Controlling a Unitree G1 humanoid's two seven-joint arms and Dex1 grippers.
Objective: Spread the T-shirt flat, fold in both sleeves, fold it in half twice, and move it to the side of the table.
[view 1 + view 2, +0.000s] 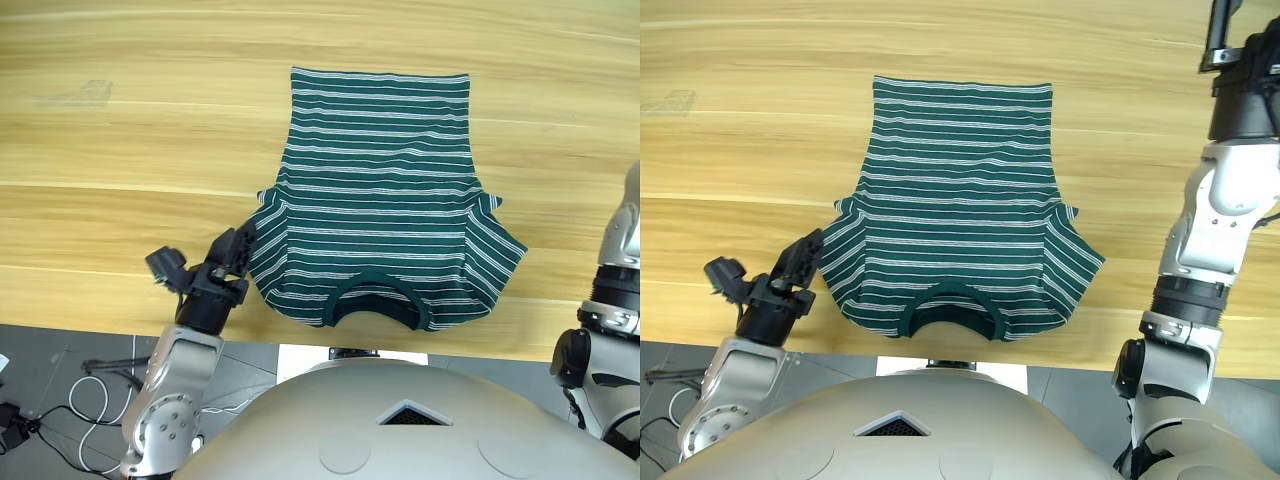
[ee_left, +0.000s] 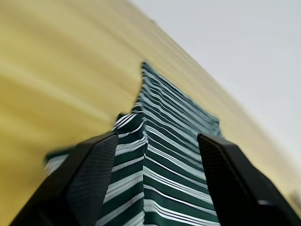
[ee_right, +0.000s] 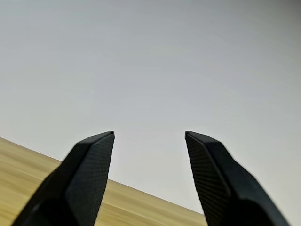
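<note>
L gripper (image 2: pixel 157 137) gaping by T-shirt (image 1: pixel 375 190).

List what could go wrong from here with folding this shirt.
1. The left jaws stand open right at the left sleeve, which lies flat; they may pinch extra layers.
2. The collar lies near the near edge of the table; a pull toward the robot could drag the shirt off.
3. The right arm is raised away from the shirt, so a one-sided pull may skew it.
</note>
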